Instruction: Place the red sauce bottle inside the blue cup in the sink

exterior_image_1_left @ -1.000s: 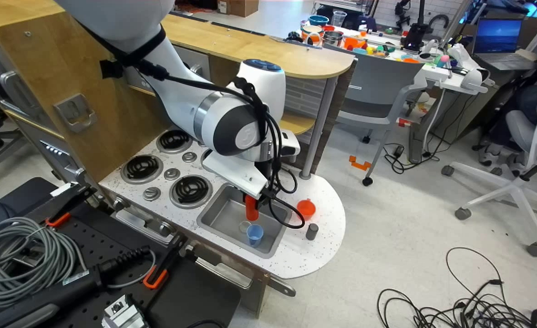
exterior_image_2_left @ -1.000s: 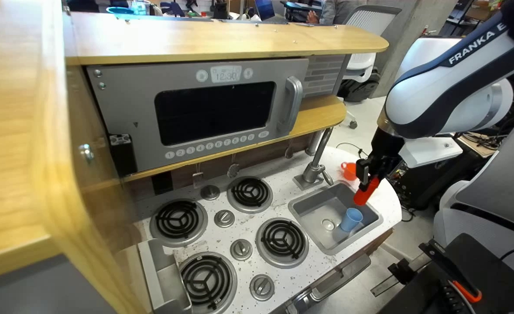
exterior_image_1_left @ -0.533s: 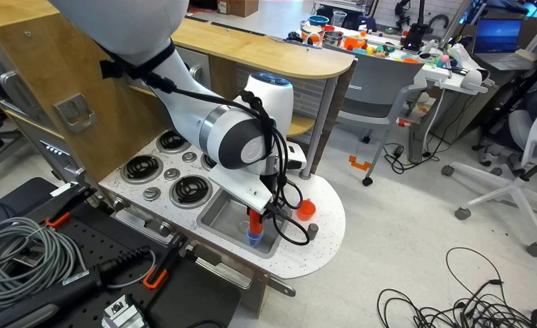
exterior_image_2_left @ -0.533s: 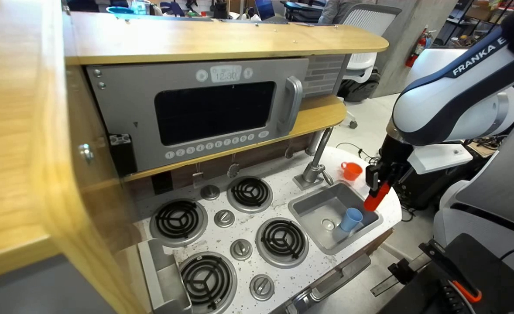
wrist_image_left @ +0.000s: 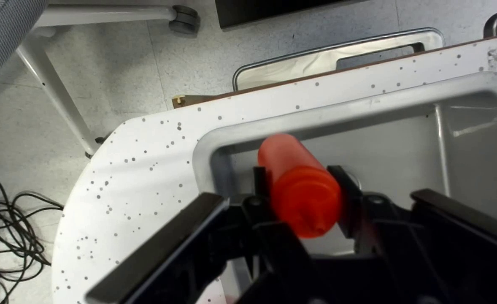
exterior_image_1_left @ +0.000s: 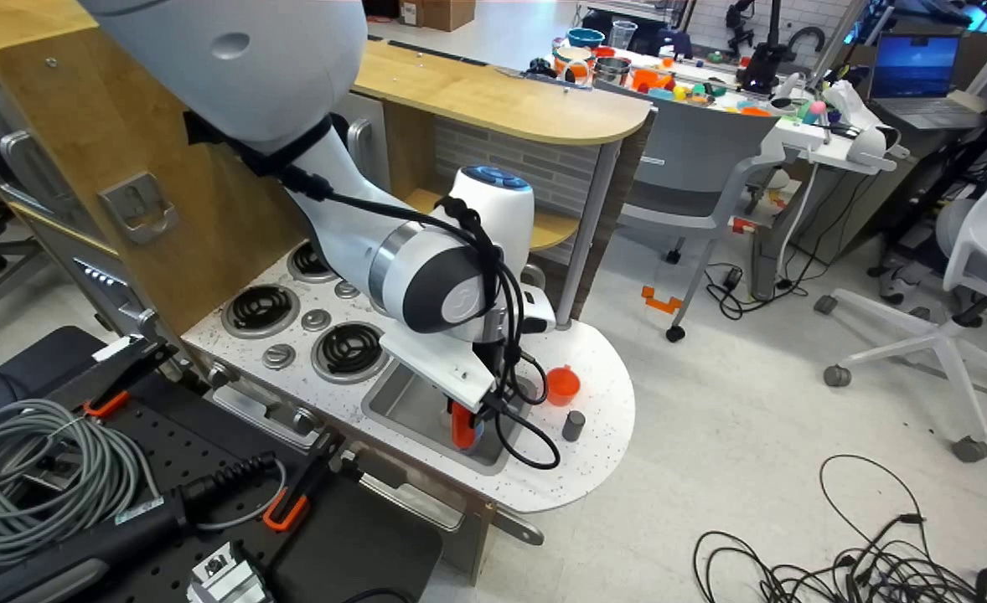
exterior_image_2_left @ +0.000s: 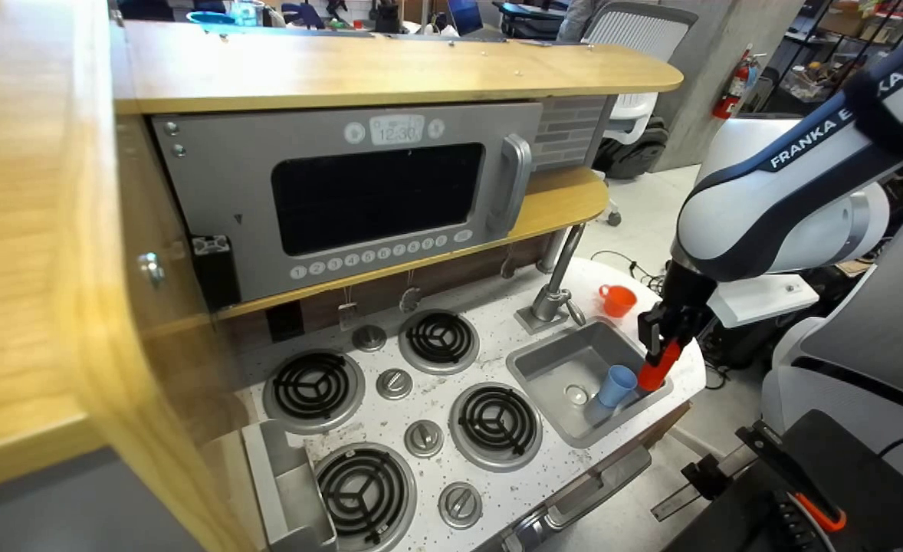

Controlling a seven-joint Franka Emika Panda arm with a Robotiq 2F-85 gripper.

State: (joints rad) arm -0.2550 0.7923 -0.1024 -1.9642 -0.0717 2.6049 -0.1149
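Observation:
My gripper (wrist_image_left: 301,179) is shut on the red sauce bottle (wrist_image_left: 288,158), its fingers on either side near the nozzle end. The bottle is tilted, its base pointing down over the grey sink (exterior_image_2_left: 547,379). In an exterior view the blue cup (exterior_image_2_left: 618,385) stands in the sink, just left of the bottle (exterior_image_2_left: 657,369); they look close, and I cannot tell if they touch. In an exterior view the bottle (exterior_image_1_left: 462,425) covers most of the cup (exterior_image_1_left: 478,431). The cup is hidden in the wrist view. The gripper (exterior_image_2_left: 666,337) is above the sink's edge.
A red-orange cup with a handle (exterior_image_2_left: 618,300) and a small dark grey cylinder (exterior_image_1_left: 573,425) stand on the white counter by the sink. The faucet (exterior_image_2_left: 555,295) rises at the sink's back corner. Black burners (exterior_image_2_left: 495,425) lie beside the sink.
The gripper with the bottle moved away from the faucet side toward the sink's rounded-counter end, then came lower and slightly back. The blue cup has not moved.

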